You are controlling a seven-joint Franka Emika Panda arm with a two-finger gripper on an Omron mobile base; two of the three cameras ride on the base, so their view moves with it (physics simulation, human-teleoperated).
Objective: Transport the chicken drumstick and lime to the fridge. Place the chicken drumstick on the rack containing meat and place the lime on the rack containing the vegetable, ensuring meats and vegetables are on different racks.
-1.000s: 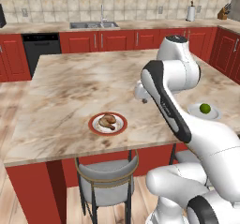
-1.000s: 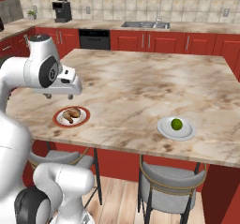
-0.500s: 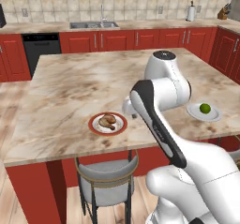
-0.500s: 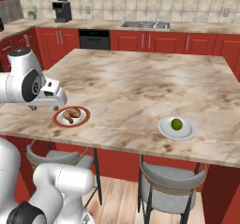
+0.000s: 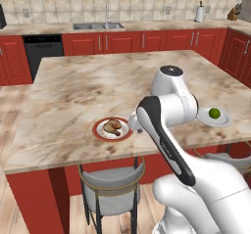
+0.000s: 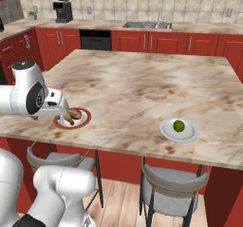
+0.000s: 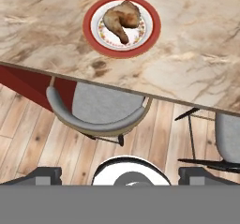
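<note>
The arm has swung down and over toward the near edge of the island in the last second; a second ago the hand was higher and further back over the counter, now the gripper [image 6: 60,108] sits low, right beside the red-rimmed plate [image 5: 98,134]. Jaws spread wide, nothing between them. So this reads as the approach for the first pick, not yet a grasp.

The chicken drumstick [image 7: 121,18] lies on that plate, golden-brown, thick end away from the hand, bone end pointing back toward it. In the hand view it is straight ahead, centred between the fingers, well beyond them; directly below the hand is a grey stool [image 7: 101,107] and wood floor, so the hand looks to be tilted out past the counter edge and needs to come forward over the plate.

The lime [image 6: 178,125] sits alone on a plain white plate [image 6: 166,132], well apart from the gripper, far along the same counter edge. Untouched.

Both items remain on their plates on the marble island [image 5: 83,83]; neither delivery has started. The fridge is not in these frames.
</note>
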